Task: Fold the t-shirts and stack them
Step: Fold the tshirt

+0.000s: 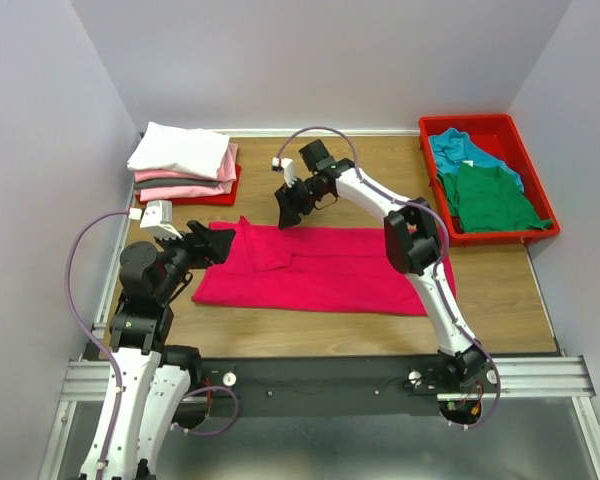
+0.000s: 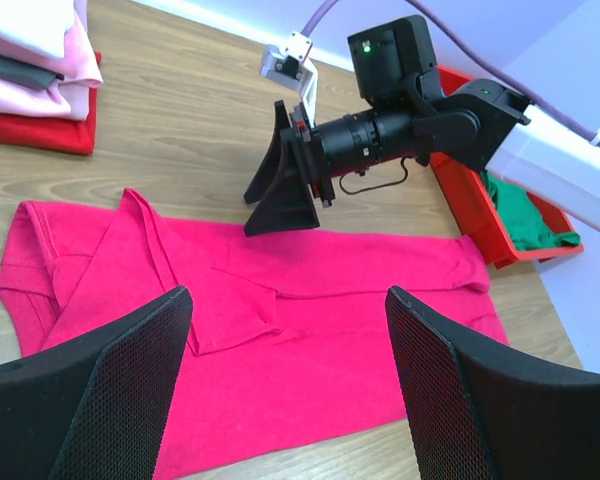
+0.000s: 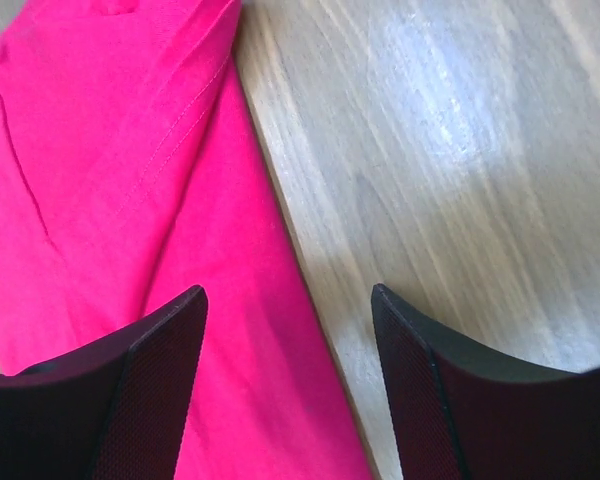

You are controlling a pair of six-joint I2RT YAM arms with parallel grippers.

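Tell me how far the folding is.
Done: folded shirts lie stacked at the far left. In hand: the crimson shirt is partly folded, with the left gripper and right gripper open near it. Left: finishing it, then the teal shirt and green shirt in the tray.

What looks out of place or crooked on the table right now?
Nothing is spilled or damaged. The crimson-pink t-shirt lies only half folded, with a flap doubled over at a slant near its left end. In the right-hand red tray, a corner of the green t-shirt laps over the rim.
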